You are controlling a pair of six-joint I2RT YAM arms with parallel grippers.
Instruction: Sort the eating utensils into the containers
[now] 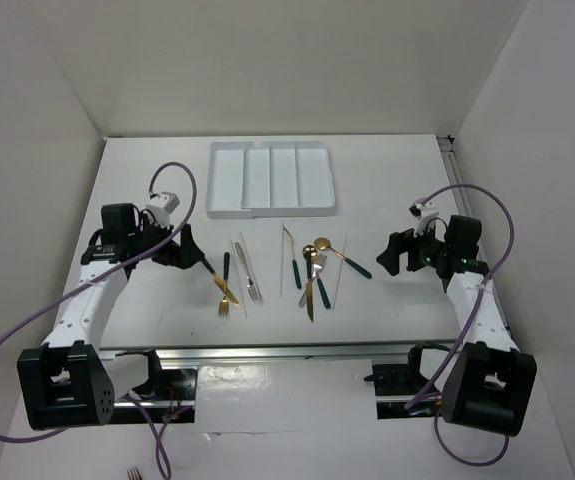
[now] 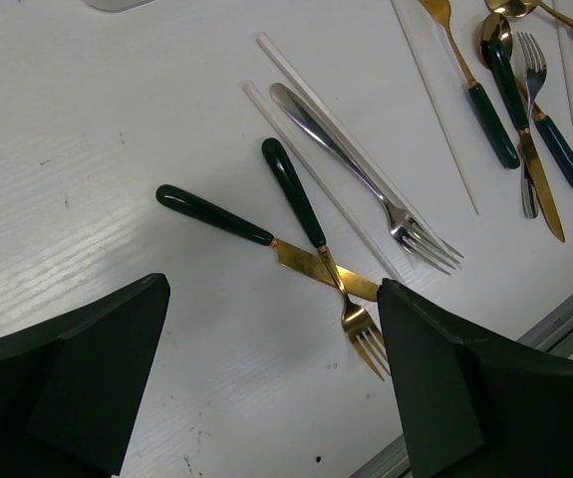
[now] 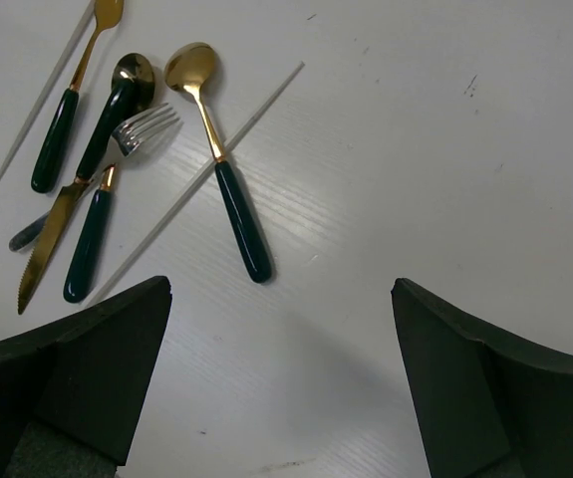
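The white tray (image 1: 225, 180) with four long compartments lies at the back centre; nothing shows inside it. The utensils lie loose in front of it. In the left group, a teal-handled gold knife (image 2: 216, 217) and a teal-handled gold fork (image 2: 291, 189) cross, beside a silver fork (image 2: 366, 184) and a pale stick (image 2: 436, 110). In the right group, a teal-handled gold spoon (image 3: 241, 224) lies across a pale stick (image 3: 256, 115), next to a silver fork (image 3: 146, 124) and a gold knife (image 3: 52, 234). My left gripper (image 1: 192, 250) (image 2: 274, 299) is open just left of the crossed pair. My right gripper (image 1: 392, 255) (image 3: 279, 289) is open right of the spoon.
The utensils span the table's middle (image 1: 277, 270) between both grippers. A metal rail (image 1: 267, 352) runs along the near edge. White walls enclose the table at the back and sides. Purple cables loop from both arms.
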